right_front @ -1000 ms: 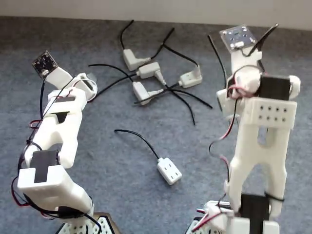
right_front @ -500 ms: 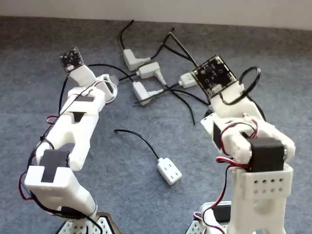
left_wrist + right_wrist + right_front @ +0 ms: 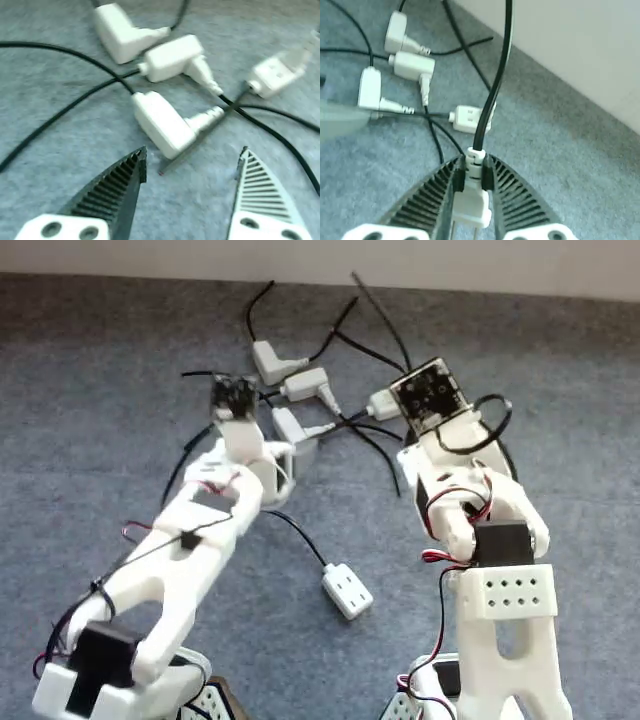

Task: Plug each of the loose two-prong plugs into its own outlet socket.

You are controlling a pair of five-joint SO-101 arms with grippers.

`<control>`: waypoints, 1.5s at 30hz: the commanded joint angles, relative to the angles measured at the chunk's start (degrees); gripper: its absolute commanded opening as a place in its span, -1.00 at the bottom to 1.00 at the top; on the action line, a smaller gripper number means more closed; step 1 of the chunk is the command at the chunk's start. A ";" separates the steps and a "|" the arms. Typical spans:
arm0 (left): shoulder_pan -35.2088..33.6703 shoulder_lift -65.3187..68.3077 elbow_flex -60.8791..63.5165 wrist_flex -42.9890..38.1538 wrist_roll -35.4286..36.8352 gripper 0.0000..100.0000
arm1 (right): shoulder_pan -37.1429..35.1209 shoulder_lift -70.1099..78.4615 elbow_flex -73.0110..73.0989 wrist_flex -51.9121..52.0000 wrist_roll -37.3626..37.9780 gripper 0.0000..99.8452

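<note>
Grey carpet (image 3: 90, 490) covers the whole work surface, with a pale wall (image 3: 300, 255) along its far edge.

Left arm (image 3: 190, 550) stretches low from its base at the near left corner, running diagonally toward the middle. Its wrist ends at a tangle of white plugs and black cables.

Right arm (image 3: 500, 610) rises from the near right, then folds forward and down. Its wrist tips toward the carpet at the right side of the same tangle.

Left gripper (image 3: 192, 157) hovers just above the carpet, jaws spread wide with nothing between them. Just ahead of the gap, touching neither fingertip, lies a flat white plug (image 3: 161, 125) with a thin black cable crossing its cord end.

Right gripper (image 3: 474, 162) is clamped tight on a white two-prong plug (image 3: 470, 205). The two metal prongs point back toward the wrist. The plug's black cable (image 3: 497, 75) leads out past the fingertips and up over the carpet.

A three-way outlet block (image 3: 347, 592) lies face up on the carpet between the two arms. It sits nearer their bases and well apart from both grippers.

Within the tangle, a single socket end (image 3: 467, 119) lies on the carpet just beyond the right gripper. Farther back, an angled plug (image 3: 122, 32) and a second white plug (image 3: 172, 57) lie close together beyond the flat one.
</note>
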 commanded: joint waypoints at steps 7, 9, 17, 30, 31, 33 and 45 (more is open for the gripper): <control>8.75 -12.26 12.97 -11.87 -6.33 -0.42 | -0.57 -1.36 2.15 -14.02 -11.43 -0.98; 9.27 -14.29 15.08 -14.42 -6.33 -0.42 | -1.80 -1.36 5.67 -17.71 -12.04 -0.98; 14.64 -21.32 20.53 -19.43 -6.68 -0.42 | -7.96 -1.45 18.59 -31.78 -13.89 -0.98; 11.12 -25.10 20.26 -16.35 -6.68 -0.42 | -15.43 -2.07 21.67 -25.54 -24.53 -0.98; 10.59 -25.10 20.18 -16.35 -6.68 -0.42 | -15.87 -2.15 21.67 -24.13 -24.79 -0.98; 10.07 -25.10 20.18 -16.35 -6.68 -0.42 | -16.13 -2.95 21.67 -22.02 -25.67 -0.98; 10.07 -25.10 20.26 -16.35 -6.68 -0.42 | -22.90 -32.84 21.76 -0.66 -25.49 -0.98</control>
